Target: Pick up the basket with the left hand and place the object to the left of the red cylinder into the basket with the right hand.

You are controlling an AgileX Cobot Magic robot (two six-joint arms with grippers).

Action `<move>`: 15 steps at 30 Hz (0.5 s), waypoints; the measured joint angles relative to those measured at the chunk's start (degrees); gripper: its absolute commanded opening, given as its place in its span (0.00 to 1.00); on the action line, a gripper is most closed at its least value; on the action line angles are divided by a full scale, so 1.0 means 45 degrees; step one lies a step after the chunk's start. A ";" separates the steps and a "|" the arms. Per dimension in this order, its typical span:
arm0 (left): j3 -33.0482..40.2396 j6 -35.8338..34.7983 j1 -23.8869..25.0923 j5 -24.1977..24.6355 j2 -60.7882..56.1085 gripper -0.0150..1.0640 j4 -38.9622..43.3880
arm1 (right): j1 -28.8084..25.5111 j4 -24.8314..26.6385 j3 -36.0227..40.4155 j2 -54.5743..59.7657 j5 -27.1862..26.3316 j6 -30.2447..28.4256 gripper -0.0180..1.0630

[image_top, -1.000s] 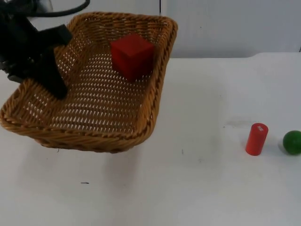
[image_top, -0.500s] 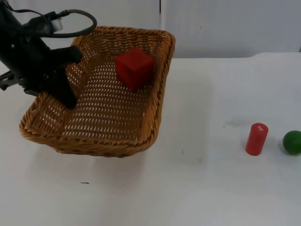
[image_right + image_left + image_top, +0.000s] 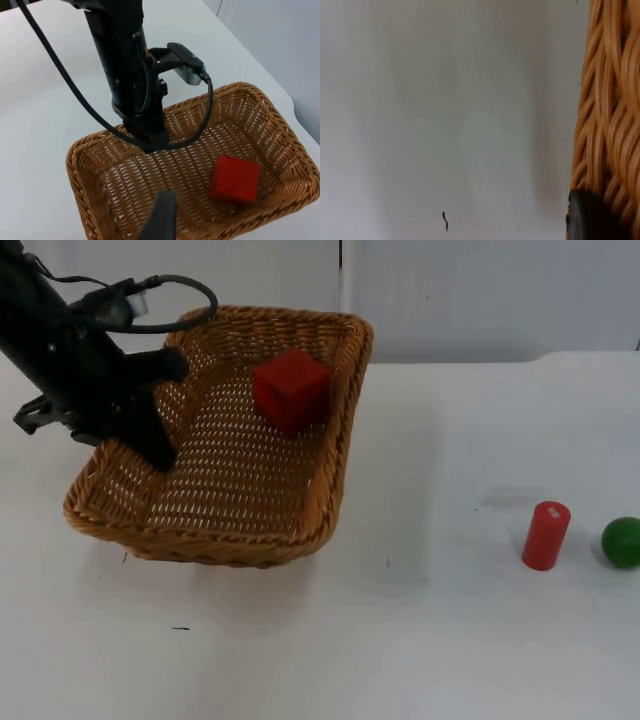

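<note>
Wicker basket (image 3: 240, 510), no readable labels

The wicker basket (image 3: 230, 530) is a shallow, rectangular tray of tan woven cane with a thick braided rim, held in the air by the left gripper above the left of the table in the top view, its far end near the partition. Inside it lies a red cube (image 3: 292, 389), resting on the woven floor toward the far right corner (one edge turned slightly, so it sits askew to the walls). The red cylinder (image 3: 546, 535) stands upright on the bare table, well apart to the right.
</note>
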 measured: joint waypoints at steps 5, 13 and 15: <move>-0.0077 0.0096 0.0000 -0.0271 0.0336 0.01 -0.0064 | 0.0000 0.0000 0.0000 0.0000 0.0000 0.0000 0.73; -0.0077 0.0226 0.0492 -0.0466 0.0874 0.01 -0.0064 | 0.0000 0.0000 0.0000 0.0000 0.0000 0.0000 0.73; -0.0077 0.0231 0.0669 -0.0621 0.0923 0.01 -0.0064 | 0.0000 0.0080 0.0000 0.0000 0.0000 0.0000 0.73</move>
